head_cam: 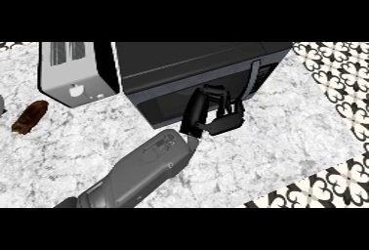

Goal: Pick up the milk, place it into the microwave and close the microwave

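The black microwave (194,63) stands at the back of the counter, its dark front facing me. Its door is shut; a silver-white toaster (72,73) stands at the left. My right hand (216,117) is at the lower front of the microwave, with its fingers (196,108) bent. I see nothing held in the hand. The milk shows nowhere in the head view; it may be hidden by the hand or inside the dark cavity. My left hand does not show.
A brown, bread-like item (30,117) lies on the marble counter (274,146) at the left. A patterned black-and-white floor (338,73) borders the counter at the right and lower right.
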